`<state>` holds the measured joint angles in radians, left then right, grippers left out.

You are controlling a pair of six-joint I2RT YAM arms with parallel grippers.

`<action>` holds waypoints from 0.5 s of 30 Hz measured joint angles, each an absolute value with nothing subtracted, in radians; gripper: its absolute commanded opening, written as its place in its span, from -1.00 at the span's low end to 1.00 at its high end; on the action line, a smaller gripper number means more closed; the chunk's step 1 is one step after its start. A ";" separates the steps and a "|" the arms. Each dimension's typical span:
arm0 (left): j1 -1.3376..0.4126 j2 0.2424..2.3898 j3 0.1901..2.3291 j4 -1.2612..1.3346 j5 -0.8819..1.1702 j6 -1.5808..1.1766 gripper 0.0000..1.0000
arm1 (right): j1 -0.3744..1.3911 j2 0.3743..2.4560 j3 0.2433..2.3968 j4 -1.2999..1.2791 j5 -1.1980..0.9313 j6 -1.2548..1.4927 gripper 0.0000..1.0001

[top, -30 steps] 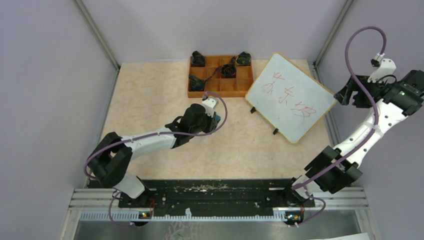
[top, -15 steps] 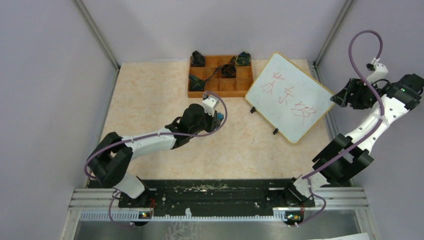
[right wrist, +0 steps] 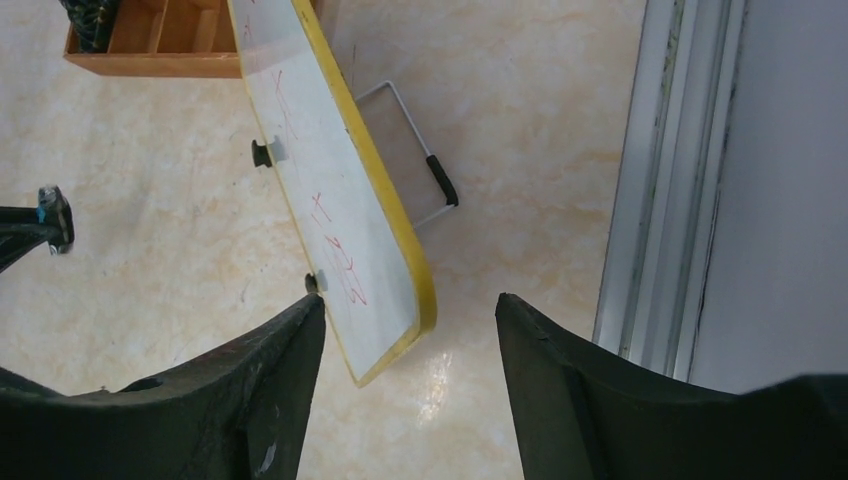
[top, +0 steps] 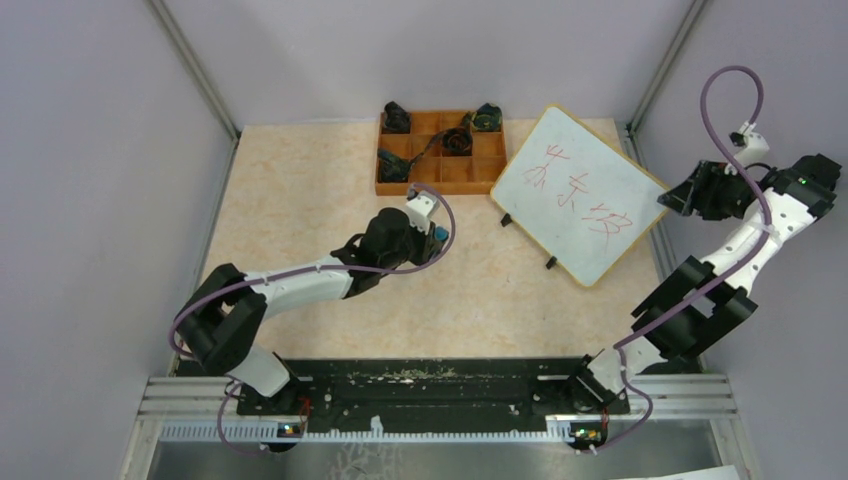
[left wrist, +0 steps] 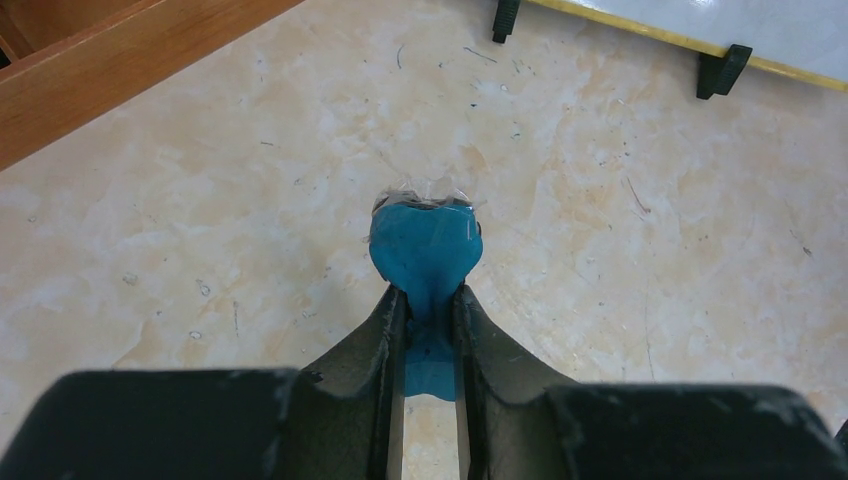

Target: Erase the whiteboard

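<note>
Red-marked whiteboard (top: 580, 195) at the table's far right corner, not yet wiped.
It stands tilted on black feet, just beside the wooden tray (top: 430, 188). The left claw (left wrist: 428, 295) is clamped on a blue pad (left wrist: 425, 240) over mid-table. The right claw (right wrist: 410, 300) hangs above the board's right edge, jaws apart.

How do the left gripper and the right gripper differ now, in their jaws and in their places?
The left gripper has its jaws shut on a blue piece; the right gripper has its jaws apart and holds nothing. The left gripper is over bare table, apart from the whiteboard; the right gripper is by the whiteboard's right corner. Both have dark jaws.
</note>
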<state>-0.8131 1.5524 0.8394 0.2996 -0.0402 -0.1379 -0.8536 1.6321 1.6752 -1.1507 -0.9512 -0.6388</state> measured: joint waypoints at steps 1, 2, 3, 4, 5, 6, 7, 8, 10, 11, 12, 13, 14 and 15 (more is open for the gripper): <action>-0.813 1.552 0.839 0.300 -0.040 -0.138 -0.66 | -0.854 1.642 1.675 -1.152 -0.957 -0.645 0.25; -0.814 1.553 0.839 0.299 -0.040 -0.138 -0.66 | -0.856 1.655 1.675 -1.153 -0.968 -0.653 0.23; -0.815 1.553 0.839 0.300 -0.040 -0.138 -0.66 | -0.856 1.665 1.675 -1.154 -0.974 -0.657 0.22; -0.816 1.554 0.839 0.300 -0.040 -0.138 -0.66 | -0.857 1.681 1.675 -1.157 -0.982 -0.665 0.20; -0.817 1.555 0.839 0.300 -0.040 -0.138 -0.66 | -0.857 1.694 1.675 -1.163 -0.991 -0.673 0.18; -0.817 1.558 0.839 0.299 -0.040 -0.138 -0.66 | -0.857 1.705 1.675 -1.172 -0.998 -0.682 0.15; -0.817 1.561 0.839 0.299 -0.040 -0.138 -0.66 | -0.856 1.716 1.675 -1.180 -1.006 -0.691 0.12; -0.818 1.564 0.839 0.299 -0.040 -0.138 -0.66 | -0.857 1.723 1.675 -1.185 -1.015 -0.699 0.08; -0.818 1.568 0.839 0.298 -0.040 -0.138 -0.66 | -0.857 1.740 1.677 -1.203 -1.032 -0.720 0.01; -0.819 1.569 0.839 0.298 -0.040 -0.138 -0.66 | -0.858 1.749 1.677 -1.212 -1.041 -0.728 -0.04; -0.819 1.570 0.839 0.297 -0.040 -0.138 -0.66 | -0.859 1.761 1.681 -1.227 -1.048 -0.742 -0.09; -0.819 1.570 0.839 0.297 -0.040 -0.138 -0.66 | -0.859 1.773 1.690 -1.247 -1.054 -0.756 -0.15; -0.820 1.570 0.839 0.297 -0.040 -0.138 -0.66 | -0.858 1.781 1.697 -1.261 -1.060 -0.767 -0.20; -0.820 1.570 0.839 0.297 -0.041 -0.138 -0.66 | -0.859 1.792 1.710 -1.282 -1.068 -0.778 -0.25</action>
<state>-0.8204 1.5696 0.8394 0.2966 -0.0406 -0.1379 -0.8585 1.7916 1.7103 -1.2823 -1.0679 -0.7776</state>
